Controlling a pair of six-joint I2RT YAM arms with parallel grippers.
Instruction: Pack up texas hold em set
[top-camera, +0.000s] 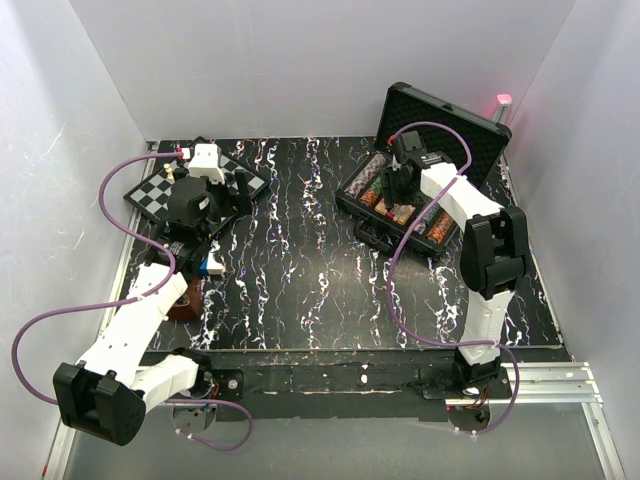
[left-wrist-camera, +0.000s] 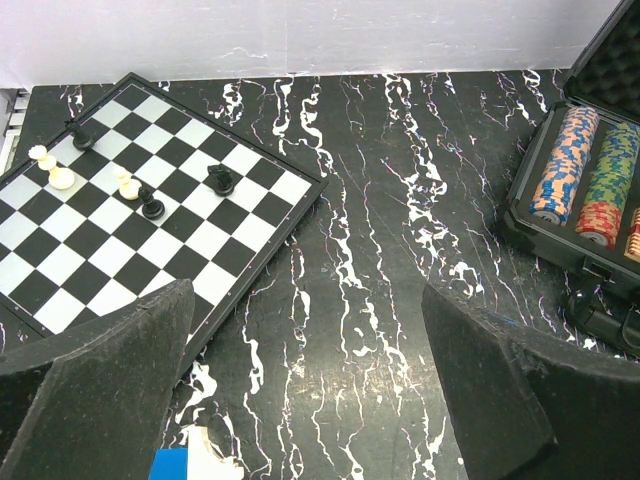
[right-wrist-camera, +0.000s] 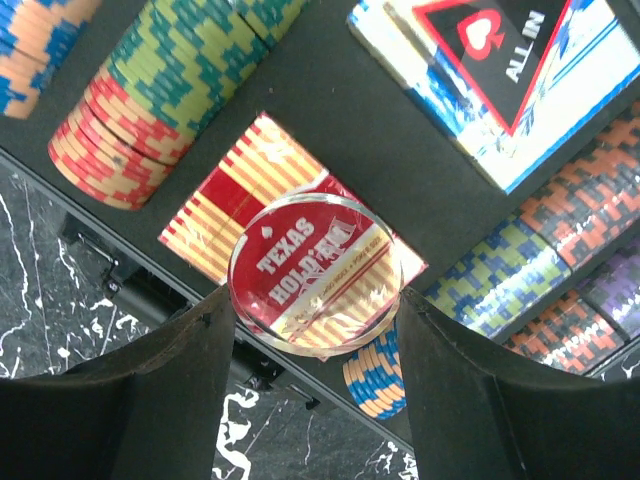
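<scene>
The right arm rises from its base, bends at the elbow and reaches forward and left over the open briefcase (top-camera: 440, 115), wrist angled down into the tray. The right gripper (right-wrist-camera: 315, 305) is clamped on a clear round disc (right-wrist-camera: 315, 265) with a red Texas Hold'em label, one finger against each side of its rim. Directly beneath the disc lies a red-and-yellow striped card box (right-wrist-camera: 220, 200) in the foam. Rows of poker chips (right-wrist-camera: 130, 110) run ahead and to the left of the fingers, and a blue card box (right-wrist-camera: 500, 90) marked ALL IN lies ahead to the right. The left arm stretches forward, with its shoulder folded low. The left gripper (left-wrist-camera: 305, 300) is spread wide with nothing between its fingers. The chessboard (left-wrist-camera: 130, 220) lies ahead to its left, and a blue-white block (left-wrist-camera: 185, 465) sits just below it.
</scene>
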